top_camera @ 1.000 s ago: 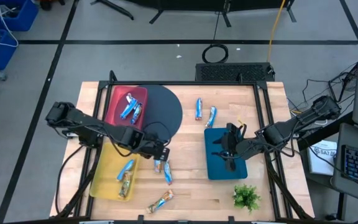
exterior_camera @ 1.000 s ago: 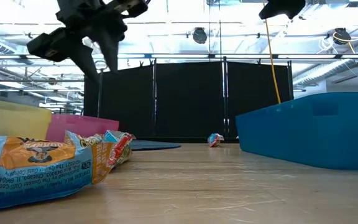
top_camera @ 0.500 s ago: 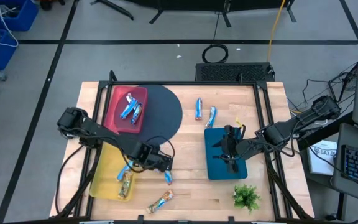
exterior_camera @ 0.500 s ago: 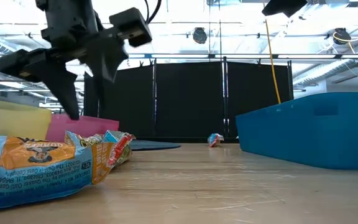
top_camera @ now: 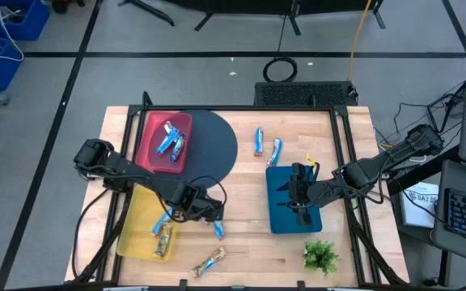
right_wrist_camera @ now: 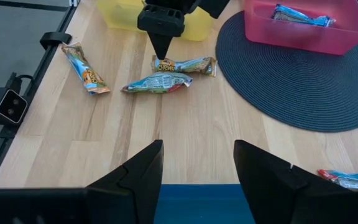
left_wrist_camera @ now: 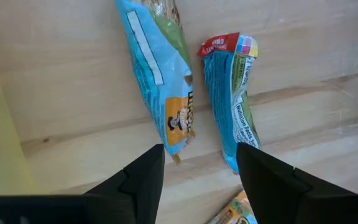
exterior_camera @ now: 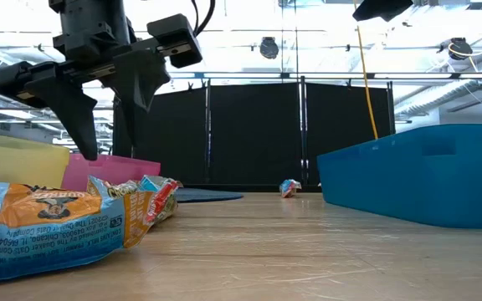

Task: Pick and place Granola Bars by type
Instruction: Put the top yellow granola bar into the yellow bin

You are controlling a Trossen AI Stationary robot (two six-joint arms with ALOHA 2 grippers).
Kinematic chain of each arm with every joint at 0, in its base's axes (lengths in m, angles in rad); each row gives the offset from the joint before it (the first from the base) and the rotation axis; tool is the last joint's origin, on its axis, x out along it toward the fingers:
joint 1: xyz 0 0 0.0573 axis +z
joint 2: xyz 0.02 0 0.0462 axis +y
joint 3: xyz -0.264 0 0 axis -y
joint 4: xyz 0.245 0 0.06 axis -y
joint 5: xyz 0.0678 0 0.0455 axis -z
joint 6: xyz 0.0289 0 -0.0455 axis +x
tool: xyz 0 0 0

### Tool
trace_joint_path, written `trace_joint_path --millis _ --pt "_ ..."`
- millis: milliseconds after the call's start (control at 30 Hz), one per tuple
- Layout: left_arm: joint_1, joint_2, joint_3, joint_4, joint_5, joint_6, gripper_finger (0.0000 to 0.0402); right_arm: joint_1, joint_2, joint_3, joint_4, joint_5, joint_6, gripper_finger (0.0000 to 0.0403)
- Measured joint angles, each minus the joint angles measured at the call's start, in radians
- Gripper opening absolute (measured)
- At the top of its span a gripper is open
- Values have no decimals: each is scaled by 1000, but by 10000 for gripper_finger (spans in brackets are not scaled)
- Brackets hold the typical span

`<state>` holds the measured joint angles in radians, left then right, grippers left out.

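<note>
The left hand (top_camera: pixel 203 212) hung open over the desk (top_camera: pixel 249 242), fingers (left_wrist_camera: pixel 143 180) spread above two bars (left_wrist_camera: pixel 166 93) lying side by side beside the yellow tray (top_camera: pixel 136 230). Both bars lay roughly parallel, long axes running away from the hand; one showed a tan end (left_wrist_camera: pixel 178 118), the other a red end (left_wrist_camera: pixel 225 45). A third bar (top_camera: pixel 209 260) lay slanted near the desk's front edge. Two bars (top_camera: pixel 266 145) lay near the far edge, others in the red tray (top_camera: pixel 148 149) and the yellow tray. The right hand (top_camera: pixel 298 194) waited, open and empty, over the blue tray (top_camera: pixel 281 220).
</note>
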<state>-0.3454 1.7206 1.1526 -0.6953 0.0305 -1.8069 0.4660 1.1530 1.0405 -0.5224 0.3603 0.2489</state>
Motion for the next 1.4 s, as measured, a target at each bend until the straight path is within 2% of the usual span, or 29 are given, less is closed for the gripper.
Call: trace_joint_path --millis 200,433,700,900,1067,1233,1333,1400 --pt "-3 0 0 -23 -23 66 207 0 0 0 0 0 0 187" --pt "-5 4 0 -74 -33 22 207 0 0 0 0 1 0 187" --pt "-2 90 0 22 -56 1 207 0 0 1 3 2 -7 187" --pt "-1 144 0 -7 -22 2 207 0 0 2 2 1 -4 187" --pt "-3 145 1 -32 8 2 207 0 0 2 3 -24 0 187" --pt "-4 145 1 -33 -30 -3 206 0 0 2 3 -25 0 187" --pt "-1 145 1 -30 -60 -9 190 0 0 2 3 -25 0 187" --pt "0 145 1 -31 -72 -9 159 0 0 2 3 -25 0 187"
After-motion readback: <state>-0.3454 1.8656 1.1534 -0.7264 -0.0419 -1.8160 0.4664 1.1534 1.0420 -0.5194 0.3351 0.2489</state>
